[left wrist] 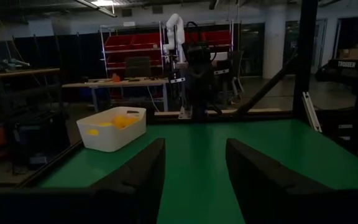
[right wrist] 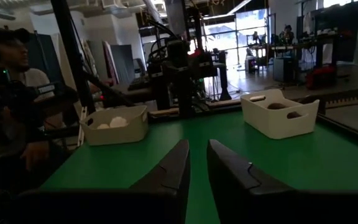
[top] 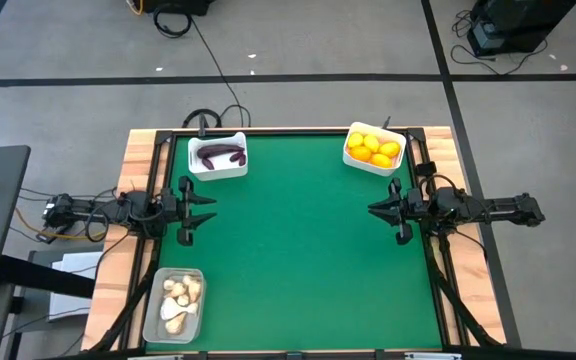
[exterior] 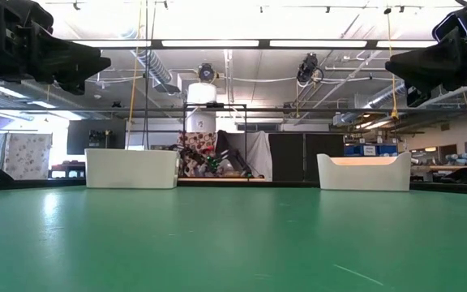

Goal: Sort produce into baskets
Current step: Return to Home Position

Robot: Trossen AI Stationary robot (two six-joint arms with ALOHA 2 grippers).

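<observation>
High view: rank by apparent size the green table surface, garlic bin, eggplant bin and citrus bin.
1. green table surface, by far the largest.
2. clear garlic bin, with a longer outline than the white ones.
3. white eggplant bin and white citrus bin: they look alike, so no ranking.

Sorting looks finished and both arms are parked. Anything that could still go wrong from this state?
The clear bin of garlic sits at the table's near left corner, on the mat's edge, so a stray sweep of the left gripper might tip it. The citrus lies below the rim of its white bin, but close to the right gripper; an outward swing could knock fruit out.
</observation>
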